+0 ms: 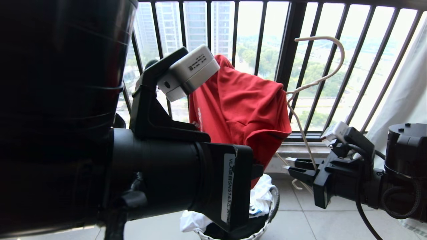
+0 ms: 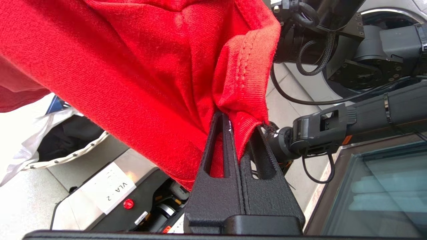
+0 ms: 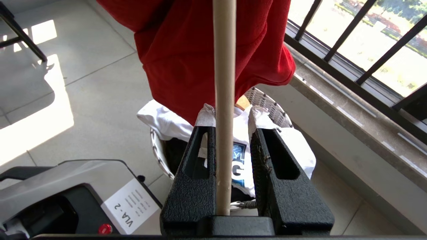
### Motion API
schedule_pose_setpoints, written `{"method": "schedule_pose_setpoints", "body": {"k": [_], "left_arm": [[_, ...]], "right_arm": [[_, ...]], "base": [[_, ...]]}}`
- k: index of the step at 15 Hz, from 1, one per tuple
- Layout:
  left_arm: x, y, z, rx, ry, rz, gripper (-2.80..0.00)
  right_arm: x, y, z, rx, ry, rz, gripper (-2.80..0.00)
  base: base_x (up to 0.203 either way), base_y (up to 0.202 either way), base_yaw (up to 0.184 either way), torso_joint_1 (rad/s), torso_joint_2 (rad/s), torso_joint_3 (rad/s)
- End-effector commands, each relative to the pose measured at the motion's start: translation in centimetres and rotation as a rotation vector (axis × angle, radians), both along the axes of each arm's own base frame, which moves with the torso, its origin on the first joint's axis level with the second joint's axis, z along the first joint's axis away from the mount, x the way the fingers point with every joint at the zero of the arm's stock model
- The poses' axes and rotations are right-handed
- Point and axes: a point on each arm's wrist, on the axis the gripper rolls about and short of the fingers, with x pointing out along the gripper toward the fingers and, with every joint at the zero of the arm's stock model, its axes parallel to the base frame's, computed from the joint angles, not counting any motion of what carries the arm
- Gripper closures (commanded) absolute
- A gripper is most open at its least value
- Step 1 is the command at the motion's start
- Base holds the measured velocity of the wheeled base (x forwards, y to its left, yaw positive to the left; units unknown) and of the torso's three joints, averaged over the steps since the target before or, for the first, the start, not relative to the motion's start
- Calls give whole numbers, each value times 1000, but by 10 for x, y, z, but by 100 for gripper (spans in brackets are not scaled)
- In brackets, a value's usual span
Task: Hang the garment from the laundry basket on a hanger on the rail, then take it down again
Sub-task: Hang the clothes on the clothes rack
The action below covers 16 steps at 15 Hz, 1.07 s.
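Dressing step: shirt [image 1: 240,110] is held up above the basket [image 1: 272,213], one side already on the hanger, the other not yet.
Left gripper [image 2: 238,121]: fingers pressed together, pinching a ribbed hem or collar edge of the shirt; arm raised, filling the left of the head view.
Right gripper [image 3: 230,121]: jaws part closed around a pale bar of the hanger; taped tips sit either side of it, and the bar runs between them down to the palm.
Hanger position: hook up, in front of the railing [image 1: 290,50], just beside the shirt's right edge; its left arm is inside the shirt.
Rail: not in view.
Risk, slip: the left pinch takes only a narrow edge of fabric; a tug against the hanger could pull it free and drop the shirt into the basket.
Risk, rotation: the bar is thin and gripped at one place; drag from the fabric could swing the hanger in the jaws.
Risk, snag: the hook stands near the railing bars and could catch on one when lifted.
Risk, misfeed: the shirt is bunched, so the other hanger arm may enter a fold, not the neck.
Basket contents: white and dark clothes.
Floor [image 3: 100,100]: pale tiles, with a sunlit patch.
Room: balcony with a stone sill below the railing; towers and trees outside.
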Motion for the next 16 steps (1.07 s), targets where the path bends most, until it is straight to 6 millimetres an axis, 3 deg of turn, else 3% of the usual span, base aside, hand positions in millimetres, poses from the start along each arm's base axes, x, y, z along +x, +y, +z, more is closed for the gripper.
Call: {"method": "schedule_pose_setpoints", "body": {"k": [1,5,8,12,14,16], "left_arm": [[1,0,-4,6,8,-1,0],[21,15,-6,46,-57,91,0],[29,40,27,-54,-167,176,0],[42,51,79,-113,-313,242,0],[60,46,93,-82,-318,291,0],[96,36,95,-33,-325,408,0]], "right_arm": [[0,1,-1,-1,-1,7,0],[-2,-1,-7,-18,16,2,0],[-6,-4,-27,-141,10,40,0],[-13,-7,-38,-224,-3,71,0],[-20,-10,-39,-250,-25,86,0],[-25,-11,-37,-251,-42,91,0]], "base": [[0,0,0,0,0,0],[0,0,0,0,0,0],[0,0,0,0,0,0],[0,0,0,0,0,0],[0,0,0,0,0,0],[0,0,0,0,0,0]]}}
